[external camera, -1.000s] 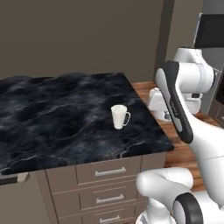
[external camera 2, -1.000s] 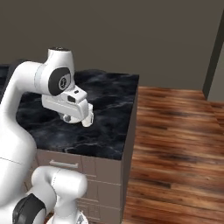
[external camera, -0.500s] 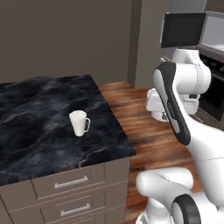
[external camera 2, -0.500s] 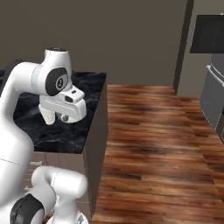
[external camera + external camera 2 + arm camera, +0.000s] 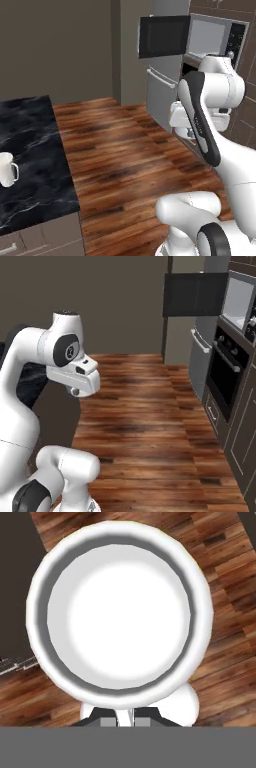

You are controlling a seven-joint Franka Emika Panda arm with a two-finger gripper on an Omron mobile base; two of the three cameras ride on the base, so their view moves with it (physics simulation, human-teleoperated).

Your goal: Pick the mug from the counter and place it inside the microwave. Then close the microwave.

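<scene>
In the hand view the mug (image 5: 122, 612) appears from above, a round white bowl-like cup hanging over the wooden floor. My gripper (image 5: 126, 722) is shut on it at its near edge, with the dark fingertips (image 5: 109, 722) just below the rim. The black marble counter (image 5: 30, 145) lies at the far left, well away from my hand (image 5: 182, 120). The microwave (image 5: 210, 35) sits high in the wall ahead, and its dark door (image 5: 164, 36) is swung open to the left. From the right side the grey cavity (image 5: 237, 298) also shows.
A taller white mug with a loop handle (image 5: 6, 169) stands on the counter's left part. Below the microwave is a black-doored oven (image 5: 225, 376), with a steel cabinet front (image 5: 165, 95) beside it. Wooden floor (image 5: 115, 150) stretches between counter and wall.
Both base views have swung right, away from the counter and toward the microwave wall, so the base has moved. The gripper stays shut on the mug.
</scene>
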